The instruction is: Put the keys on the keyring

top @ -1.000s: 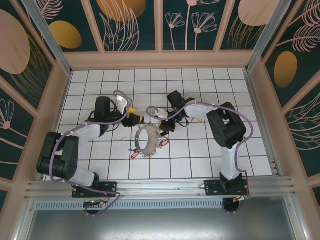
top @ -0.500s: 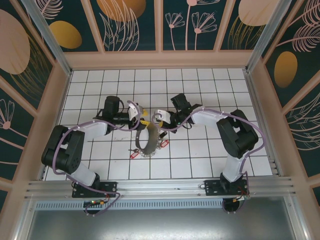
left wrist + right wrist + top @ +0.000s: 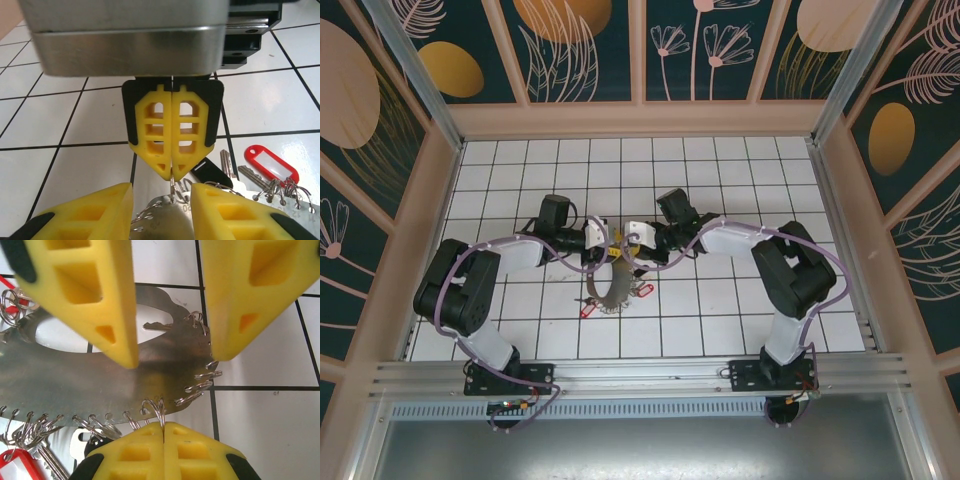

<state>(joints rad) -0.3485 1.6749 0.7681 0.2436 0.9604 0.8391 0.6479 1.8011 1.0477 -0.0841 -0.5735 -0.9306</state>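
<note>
Mainly the risk is in the pinch: the right gripper (image 3: 172, 175) holds the keyring (image 3: 100, 375) by nothing more than one thin split ring (image 3: 155, 407) on its rim. A twist or tug could pull that wire from between the pads, and the hoop would drop or swing.

- Second risk: the left gripper (image 3: 172, 356) sits very close. If it closes off-centre it may catch the neighbouring rings (they crowd the rim), lever the plate sideways, or knock the other fingers.
- Right hand: fingers fully together, clamped on the split ring.
- Left hand: fingers apart, straddling the hoop's flat plate. I cannot tell if either pad touches the metal; no grip seen.
- Keyring: between the two grippers, tipped up on edge in the top view, red tag (image 3: 270, 159) hanging from its rim.
- Bronze keys: cannot pick them out.
</note>
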